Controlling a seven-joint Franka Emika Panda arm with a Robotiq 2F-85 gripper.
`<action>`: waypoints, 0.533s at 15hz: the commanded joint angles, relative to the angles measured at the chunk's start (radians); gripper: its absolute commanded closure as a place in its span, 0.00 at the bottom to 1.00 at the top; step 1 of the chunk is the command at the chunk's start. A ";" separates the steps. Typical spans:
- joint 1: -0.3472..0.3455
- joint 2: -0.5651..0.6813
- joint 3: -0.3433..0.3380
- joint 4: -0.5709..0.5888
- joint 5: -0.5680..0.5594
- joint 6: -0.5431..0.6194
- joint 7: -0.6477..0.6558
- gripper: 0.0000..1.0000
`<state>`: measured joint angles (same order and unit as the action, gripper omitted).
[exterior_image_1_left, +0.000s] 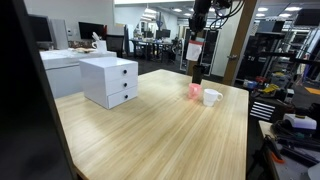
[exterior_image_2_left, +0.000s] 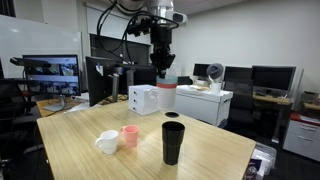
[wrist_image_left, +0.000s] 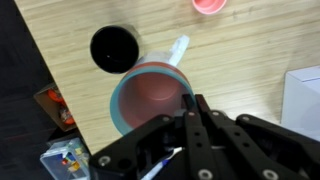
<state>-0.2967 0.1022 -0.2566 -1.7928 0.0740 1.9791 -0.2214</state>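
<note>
My gripper (wrist_image_left: 188, 104) is shut on the rim of a tall cup (wrist_image_left: 148, 100), pale outside and reddish inside, and holds it in the air above the wooden table (exterior_image_2_left: 215, 150). Both exterior views show the cup hanging under the gripper (exterior_image_1_left: 197, 33) (exterior_image_2_left: 163, 70): cup (exterior_image_1_left: 195, 48) (exterior_image_2_left: 167, 96). Below it on the table stands a black cup (wrist_image_left: 113, 47) (exterior_image_2_left: 173, 142) (exterior_image_1_left: 196, 72), upright and open at the top. In the wrist view the held cup sits just beside the black cup's mouth, not over it.
A small pink cup (exterior_image_2_left: 130, 136) (exterior_image_1_left: 195, 90) (wrist_image_left: 208, 5) and a white mug (exterior_image_2_left: 107, 142) (exterior_image_1_left: 211, 97) stand close together near the black cup. A white drawer unit (exterior_image_1_left: 110, 80) (exterior_image_2_left: 143, 98) (wrist_image_left: 305, 95) sits further along the table. Desks, monitors and chairs surround the table.
</note>
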 joint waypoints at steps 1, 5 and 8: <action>0.017 -0.011 0.022 -0.022 0.009 -0.024 -0.035 0.96; 0.043 -0.012 0.038 -0.055 -0.043 0.028 -0.024 0.96; 0.058 -0.015 0.043 -0.083 -0.100 0.076 -0.010 0.96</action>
<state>-0.2509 0.1088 -0.2167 -1.8274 0.0488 1.9814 -0.2280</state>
